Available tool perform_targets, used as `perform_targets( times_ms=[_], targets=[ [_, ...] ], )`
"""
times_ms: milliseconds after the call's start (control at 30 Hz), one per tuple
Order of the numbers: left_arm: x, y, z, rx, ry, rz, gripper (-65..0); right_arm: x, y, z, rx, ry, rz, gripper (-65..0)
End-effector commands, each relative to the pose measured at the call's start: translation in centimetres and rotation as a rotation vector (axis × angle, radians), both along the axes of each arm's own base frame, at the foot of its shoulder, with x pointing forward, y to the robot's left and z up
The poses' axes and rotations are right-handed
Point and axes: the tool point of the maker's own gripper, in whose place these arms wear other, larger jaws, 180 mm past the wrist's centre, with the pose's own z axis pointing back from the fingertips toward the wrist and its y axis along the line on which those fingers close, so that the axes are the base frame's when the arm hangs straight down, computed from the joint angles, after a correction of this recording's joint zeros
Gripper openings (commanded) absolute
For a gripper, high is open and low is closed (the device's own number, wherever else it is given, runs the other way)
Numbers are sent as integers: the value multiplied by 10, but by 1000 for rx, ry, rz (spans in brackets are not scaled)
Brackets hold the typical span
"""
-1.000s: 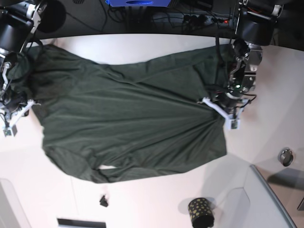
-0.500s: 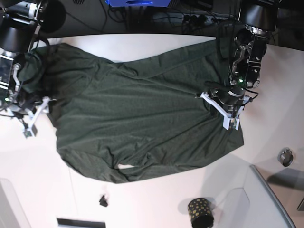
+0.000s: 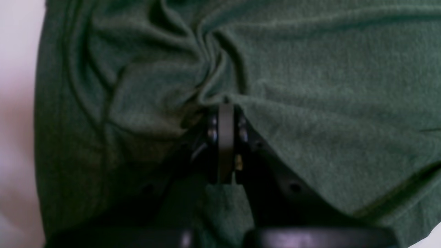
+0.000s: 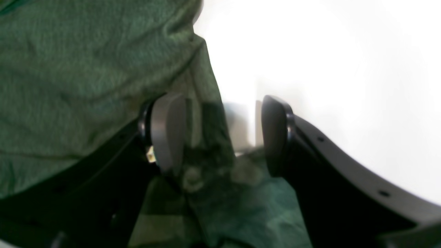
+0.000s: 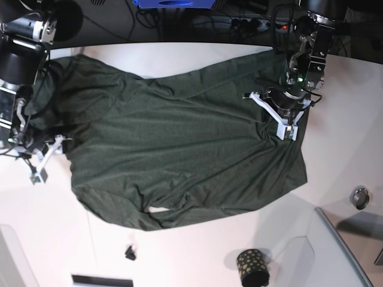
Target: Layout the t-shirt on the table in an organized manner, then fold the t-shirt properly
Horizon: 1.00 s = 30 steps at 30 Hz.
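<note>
The left gripper's fingers [image 3: 225,137] are pressed together on a bunched pinch of the t-shirt [image 5: 179,149], with creases fanning out from them. The right gripper's fingers [image 4: 168,131] stand apart, a loose edge of cloth lying between them, ungripped. The dark green t-shirt lies spread over the white desk [image 5: 197,251], wrinkled.

free: bare table [image 5: 197,257] below t-shirt [image 5: 179,155] | obstacles: dotted cup [image 5: 253,267], grey tray [image 5: 341,251]
</note>
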Motion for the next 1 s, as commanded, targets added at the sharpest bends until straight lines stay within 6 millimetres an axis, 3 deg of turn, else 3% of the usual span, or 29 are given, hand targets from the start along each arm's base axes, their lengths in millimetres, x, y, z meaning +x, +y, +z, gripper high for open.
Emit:
perform_targets(
  times_ms=[0, 100, 167, 333, 467, 600, 767, 967],
  targets=[
    [10, 3, 10, 2, -42, -2, -650, 13, -2, 8, 14, -49, -7, -318],
    [10, 3, 10, 2, -42, -2, -650, 4, 0, -10, 50, -26, -24, -348],
    [10, 3, 10, 2, -42, -2, -650, -1, 2, -18, 65, -11, -29, -404],
    [9, 4, 8, 4, -35, 0, -650, -5, 2, -22, 71, 0, -36, -633],
    [7, 6, 6, 10, -28, 1, -650, -6, 1, -22, 69, 2, -38, -639],
    [1, 11, -4, 18, 2, 12, -650, -10, -14, -21, 49, 6, -51, -641],
    [-3, 14, -9, 22, 16, 16, -650, -18, -53, -4, 34, -60, -182, -642],
    [3, 14, -5, 22, 6, 16, -650, -32, -76, 2, 0, -42, -257, -642]
  ],
)
